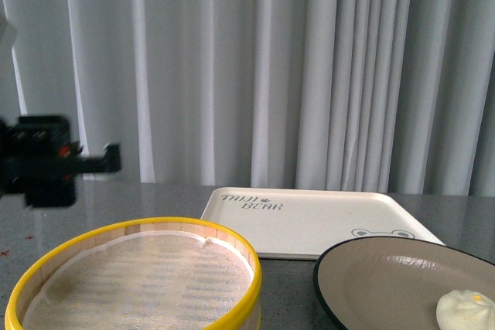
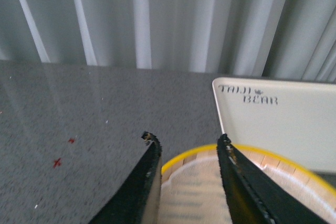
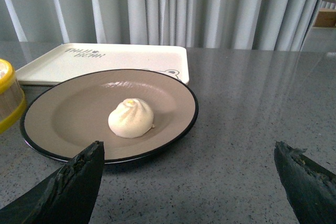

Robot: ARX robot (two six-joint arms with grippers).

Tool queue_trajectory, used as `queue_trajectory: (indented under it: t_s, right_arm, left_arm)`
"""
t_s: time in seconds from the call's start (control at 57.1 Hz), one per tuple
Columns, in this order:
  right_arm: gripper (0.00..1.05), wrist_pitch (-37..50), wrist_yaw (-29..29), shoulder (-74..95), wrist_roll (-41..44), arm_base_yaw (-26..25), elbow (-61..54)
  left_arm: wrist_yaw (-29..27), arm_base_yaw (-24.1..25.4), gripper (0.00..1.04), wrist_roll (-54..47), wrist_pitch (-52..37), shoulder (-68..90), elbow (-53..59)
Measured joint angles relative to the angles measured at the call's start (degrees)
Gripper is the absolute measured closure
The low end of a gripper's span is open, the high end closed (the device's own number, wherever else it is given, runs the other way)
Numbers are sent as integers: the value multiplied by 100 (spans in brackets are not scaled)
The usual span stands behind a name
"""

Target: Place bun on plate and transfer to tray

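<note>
The bun [image 3: 131,118] sits near the middle of the plate [image 3: 63,114], so the first half of the job looks done. What is left is moving the plate onto the tray [image 3: 121,59], which lies just behind it; I cannot tell whether their edges touch.

The right jaws are spread wide and empty, low over the surface [image 3: 252,108] and facing the plate's near side, probably lined up for its rim. The left jaws are parted with nothing between them, raised above the steamer [image 1: 155,224], likely to stay clear.

The bun is soft, matte and cream-white with a pleated swirl. The plate is smooth, shallow and beige with a thin black rim, which offers little to pinch, and a tilt could let the bun roll. The tray is flat and cream with rounded corners and a low lip. The steamer has a yellow rim, slatted wood wall and white woven liner. The surface is grey, speckled and glossy.
</note>
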State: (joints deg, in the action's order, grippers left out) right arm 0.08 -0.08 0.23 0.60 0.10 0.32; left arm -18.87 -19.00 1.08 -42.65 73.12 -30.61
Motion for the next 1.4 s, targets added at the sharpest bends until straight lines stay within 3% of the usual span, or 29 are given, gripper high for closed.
queue_trajectory:
  t_s: [0.105, 0.332, 0.752, 0.805, 0.875, 1.05, 1.4]
  right_arm:
    - [9, 0, 9, 0, 0, 0, 0]
    - [9, 0, 0, 0, 0, 0, 0]
    - [9, 0, 2, 0, 0, 0, 0]
    - [9, 0, 2, 0, 0, 0, 0]
    - [9, 0, 2, 0, 0, 0, 0]
    - [9, 0, 2, 0, 0, 0, 0]
    - [9, 0, 2, 0, 0, 0, 0]
  left_arm:
    - [321, 208, 101, -44, -111, -393, 584]
    - [809, 793, 101, -66, -186, -1346, 1600]
    - [1375, 1366, 101, -66, 396, -2855, 2516]
    - [1749, 1622, 101, -66, 544, -3071, 2594]
    - [1847, 1845, 101, -66, 754, -3383, 2688]
    - [1880, 1886, 101, -68, 833, -3821, 2909]
    - [1884, 1888, 101, -70, 1987, -5036, 2911]
